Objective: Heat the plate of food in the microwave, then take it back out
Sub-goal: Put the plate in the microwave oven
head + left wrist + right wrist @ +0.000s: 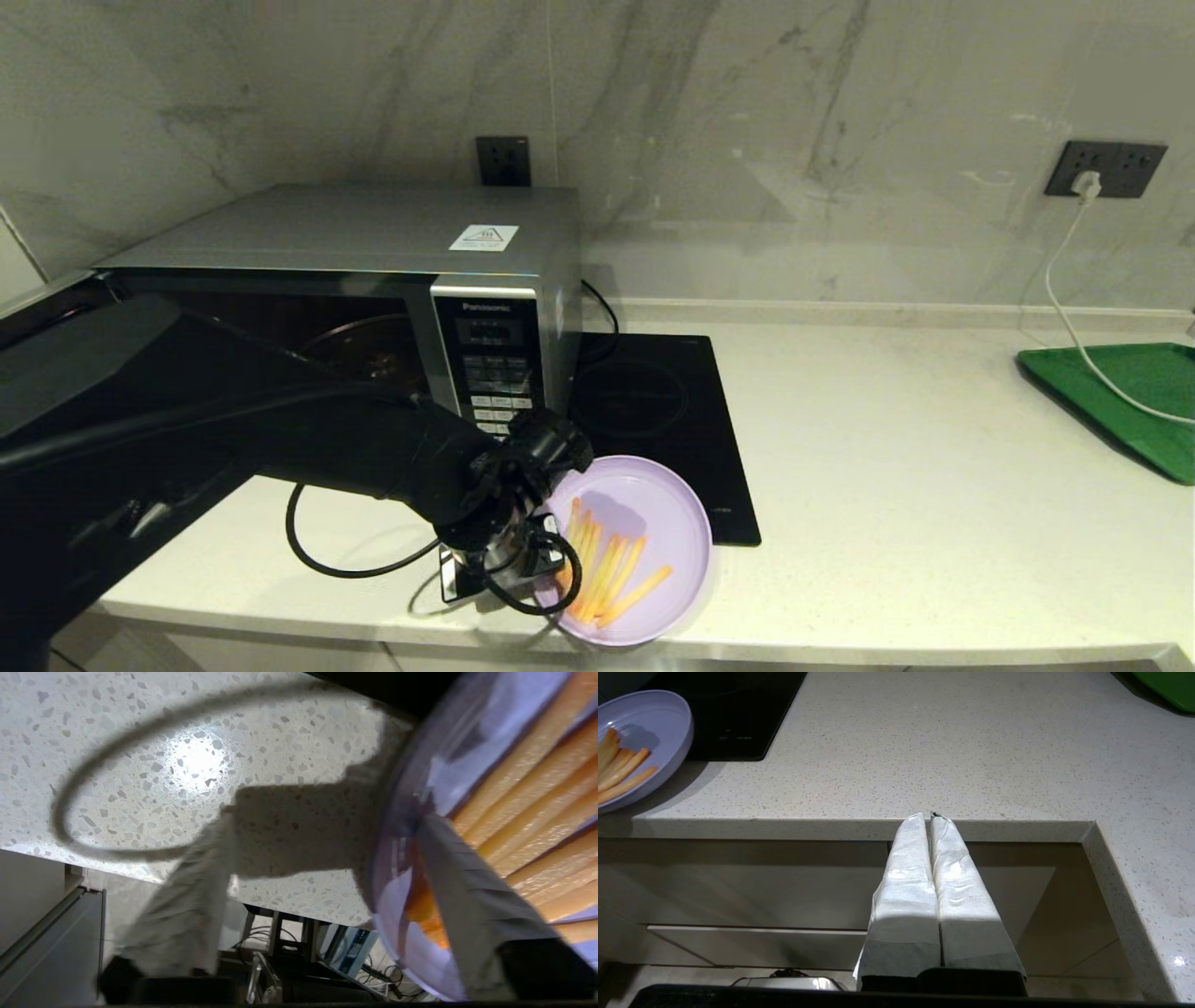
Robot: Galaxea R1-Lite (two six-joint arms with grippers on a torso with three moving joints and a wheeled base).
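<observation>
Straddling the plate of food (644, 523) rim, left gripper (537, 551) fingers (472, 891) partly open; microwave (373, 280) reads Panasonic; right gripper (930, 816) fingers closed

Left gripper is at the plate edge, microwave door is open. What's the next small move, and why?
Probably close the left gripper on the rim of the plate of food. The left wrist view shows one finger inside the plate over the fries and the other outside, jaws apart, so the rim isn't clamped yet. The microwave stands open. The right gripper is parked, shut, below the counter edge.
</observation>
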